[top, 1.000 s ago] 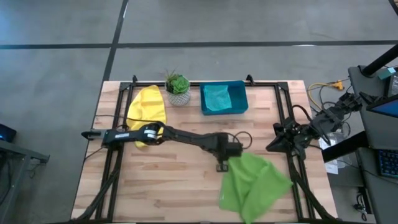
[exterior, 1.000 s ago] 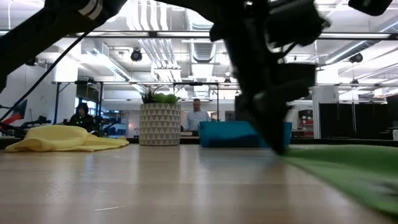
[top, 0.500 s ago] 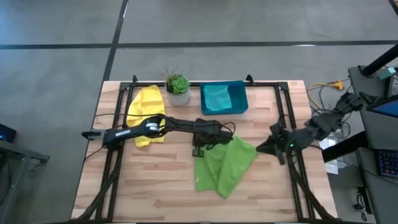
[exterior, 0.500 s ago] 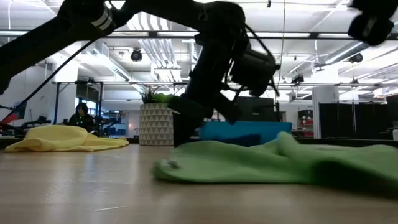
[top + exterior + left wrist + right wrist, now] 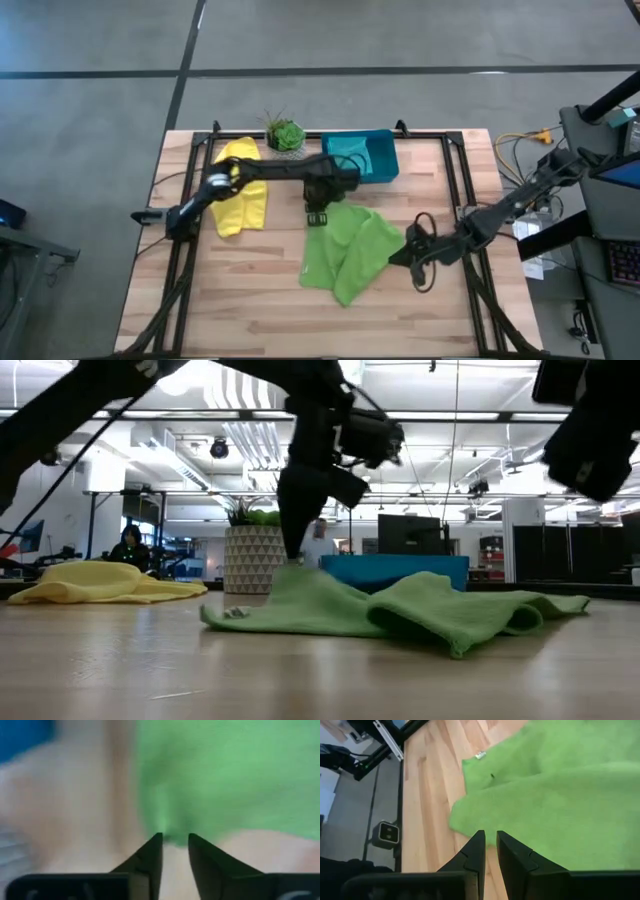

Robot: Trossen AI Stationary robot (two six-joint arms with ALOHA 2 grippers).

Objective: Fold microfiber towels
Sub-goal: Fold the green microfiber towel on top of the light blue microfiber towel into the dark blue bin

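Note:
A light green towel (image 5: 350, 250) lies bunched in loose folds on the middle of the wooden table (image 5: 240, 300). My left gripper (image 5: 318, 212) points straight down at its far left edge, slightly open just above a puckered bit of it (image 5: 167, 834). My right gripper (image 5: 397, 258) hovers above the towel's right edge, slanting down, shut and empty (image 5: 490, 836). A yellow towel (image 5: 238, 180) lies heaped at the far left. A teal cloth (image 5: 350, 157) lies inside the blue tray (image 5: 388, 150). My left gripper is letting go of a small pucker at the green towel's far left edge (image 5: 167, 834), its two fingertips slightly parted. The fingers come from above, pointing down. That spot is drawn up into a low peak (image 5: 297, 572); the rest lies slack on the table.
A potted plant (image 5: 285, 135) stands at the far edge between the yellow towel and the tray. Black frame rails (image 5: 180, 260) run along the table's left and right sides. Bare wood lies at the near left. People sit in the room beyond (image 5: 130, 545).
My left gripper has gone up and toward the table's far left, dragging the green towel by its edge from the near right corner to the middle, where it has folded over itself. My right gripper has come down from the right edge toward the towel.

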